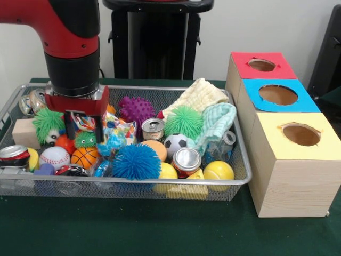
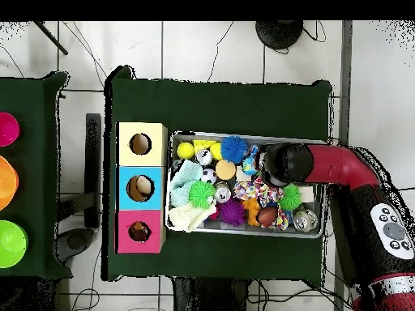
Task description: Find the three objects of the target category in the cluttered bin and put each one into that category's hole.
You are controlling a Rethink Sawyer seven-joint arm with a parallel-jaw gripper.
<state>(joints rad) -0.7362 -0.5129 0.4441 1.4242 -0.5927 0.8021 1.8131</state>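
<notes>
The wire bin sits on the green table, just beside a row of three wooden boxes, and everything below is placed against it. Along its near rim lie a crushed can, a baseball, a small basketball, a spiky blue ball, an upright tin can and yellow balls. Further in, near the bin's middle, are a soccer ball, a second tin can, a spiky green ball and a purple spiky ball. A pale green cloth and a cream cloth fill the corner nearest the boxes.

The gripper reaches down into the end of the bin farthest from the boxes, its black fingers fully open and straddling a small green spiky ball with eyes; they do not clamp it. A fuzzy green ball lies just beside it.

Outside the bin, the yellow box is nearest, then the blue box, then the red box, each with a round hole on top.
</notes>
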